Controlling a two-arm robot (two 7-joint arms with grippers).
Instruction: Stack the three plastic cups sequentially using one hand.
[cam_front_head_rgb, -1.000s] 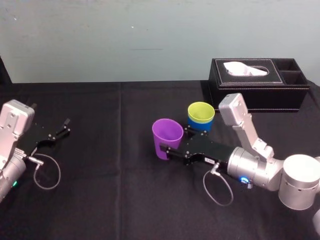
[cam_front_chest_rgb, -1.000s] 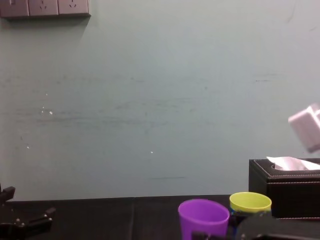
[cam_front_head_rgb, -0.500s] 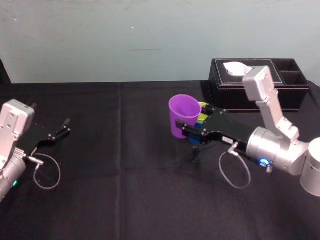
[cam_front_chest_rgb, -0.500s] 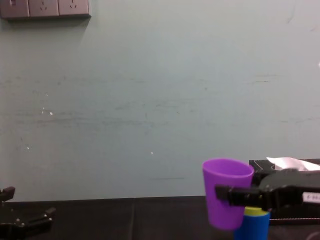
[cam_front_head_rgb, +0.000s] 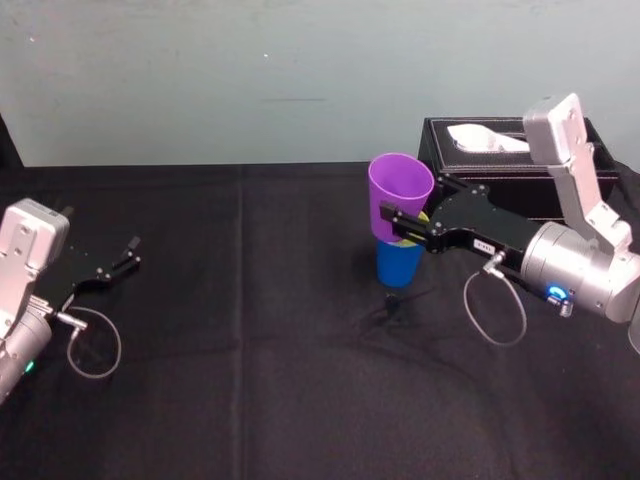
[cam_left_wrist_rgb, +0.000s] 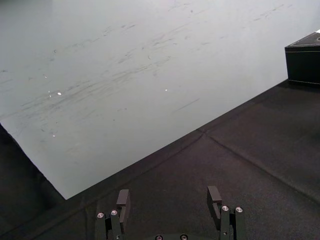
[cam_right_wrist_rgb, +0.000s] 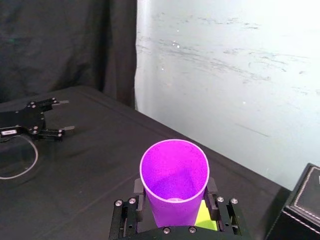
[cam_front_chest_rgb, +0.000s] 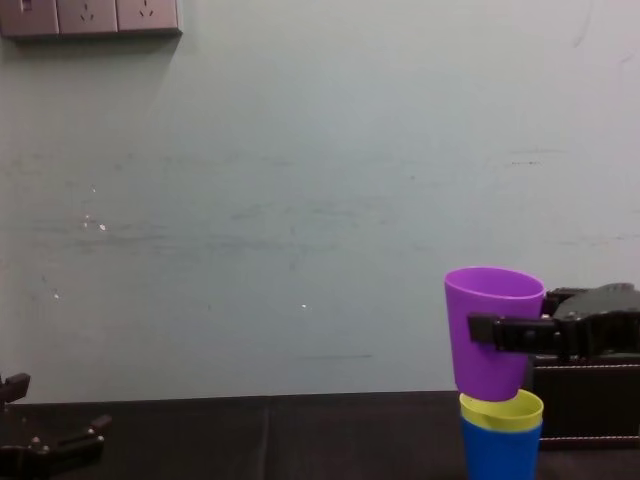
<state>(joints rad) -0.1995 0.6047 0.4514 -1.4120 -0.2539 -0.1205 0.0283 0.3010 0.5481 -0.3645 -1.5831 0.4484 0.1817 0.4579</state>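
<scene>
Though lower before, purple cup (cam_front_head_rgb: 400, 195) now over yellow-green cup (cam_front_chest_rgb: 501, 409), clenched in right gripper (cam_front_head_rgb: 401, 217); left gripper (cam_left_wrist_rgb: 170, 200) parked, jaws apart.

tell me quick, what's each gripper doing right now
Left gripper: open, holding nothing.
Right gripper: shut on the purple cup, above the yellow-green cup.

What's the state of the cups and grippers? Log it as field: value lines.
right gripper: shut on purple cup, over the stack
purple cup: upright, base at the yellow-green cup rim, not yet seated
yellow-green cup: nested in blue cup
blue cup: standing on table, in front of tissue box
left gripper: open, idle at the table's left
</scene>
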